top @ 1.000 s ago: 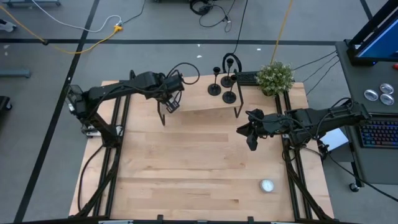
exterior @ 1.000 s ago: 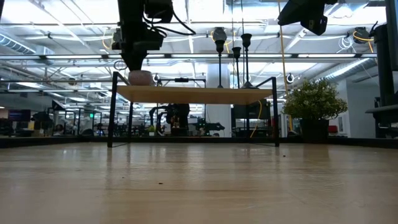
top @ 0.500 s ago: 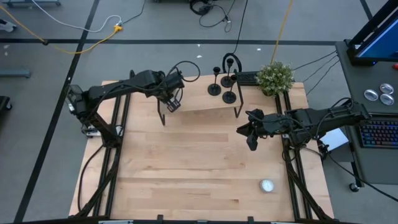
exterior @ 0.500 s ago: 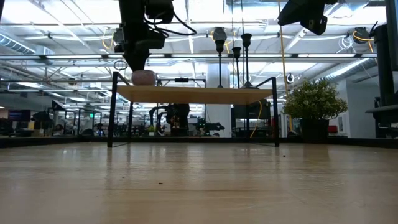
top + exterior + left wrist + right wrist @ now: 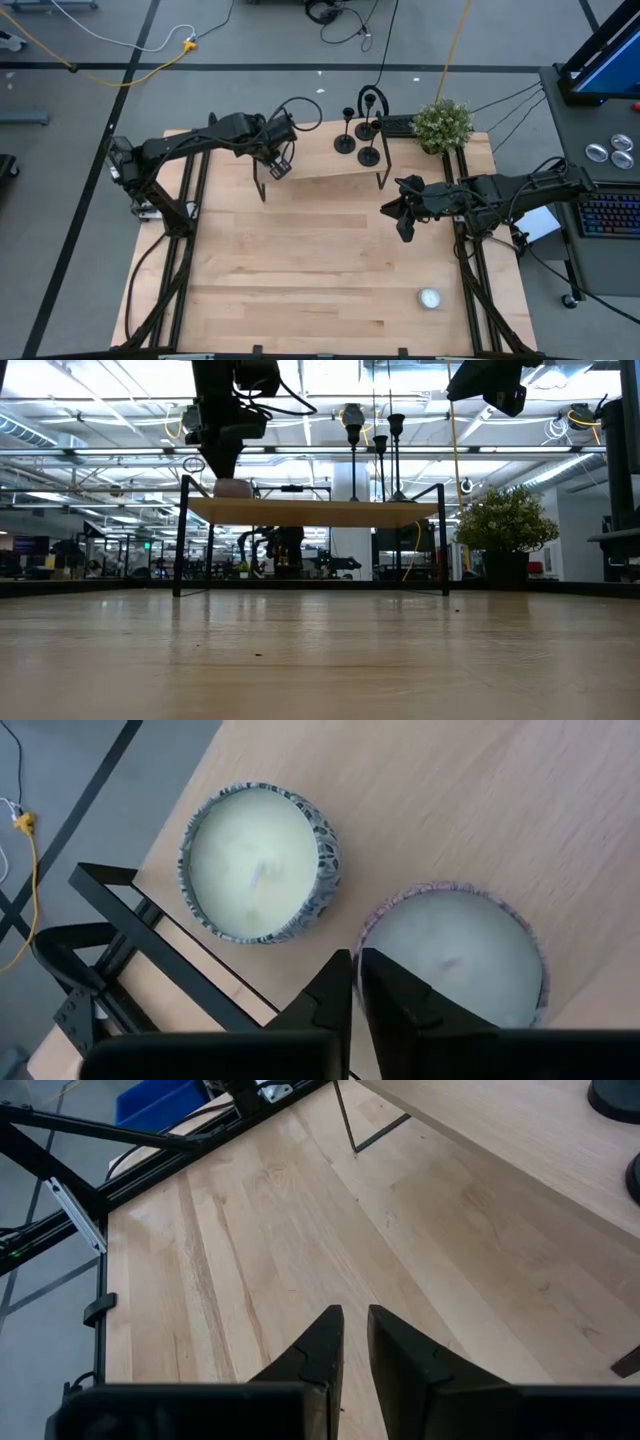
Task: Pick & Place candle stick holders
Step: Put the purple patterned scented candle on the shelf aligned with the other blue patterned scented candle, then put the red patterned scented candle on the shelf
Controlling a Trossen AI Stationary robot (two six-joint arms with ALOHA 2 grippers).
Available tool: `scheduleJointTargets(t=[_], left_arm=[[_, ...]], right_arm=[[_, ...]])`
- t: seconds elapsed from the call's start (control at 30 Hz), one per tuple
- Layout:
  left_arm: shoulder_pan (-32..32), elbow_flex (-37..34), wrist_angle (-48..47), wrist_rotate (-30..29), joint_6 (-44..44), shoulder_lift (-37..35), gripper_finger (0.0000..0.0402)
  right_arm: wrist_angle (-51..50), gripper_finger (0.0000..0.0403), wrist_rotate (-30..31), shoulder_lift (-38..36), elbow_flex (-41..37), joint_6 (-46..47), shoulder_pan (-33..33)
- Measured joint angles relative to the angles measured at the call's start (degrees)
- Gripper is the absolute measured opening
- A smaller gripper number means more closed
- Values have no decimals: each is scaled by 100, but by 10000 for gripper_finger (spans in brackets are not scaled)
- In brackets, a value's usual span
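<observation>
The left end effector [image 5: 355, 982], fingers nearly together and gripping nothing, hovers over two candle tins [image 5: 262, 860] at the shelf's [image 5: 320, 160] nine o'clock end; candle stick holders [image 5: 356, 135] stand at three o'clock.

No legible text, label, brand, number or sign is found in any of the views.
</observation>
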Motion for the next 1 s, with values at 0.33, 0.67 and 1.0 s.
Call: scheduleJointTargets(t=[0.33, 0.67, 1.0], left_arm=[[0, 6, -61, -143, -19, -11, 84], [-181, 1129, -759, -123, -354, -57, 117], [-1208, 872, -152, 750, 83, -593, 79]], right_arm=[[0, 45, -17, 0, 0, 0, 4], [-9, 45, -139, 0, 0, -3, 4], [-1126, 45, -2833, -85, 2, 325, 121]])
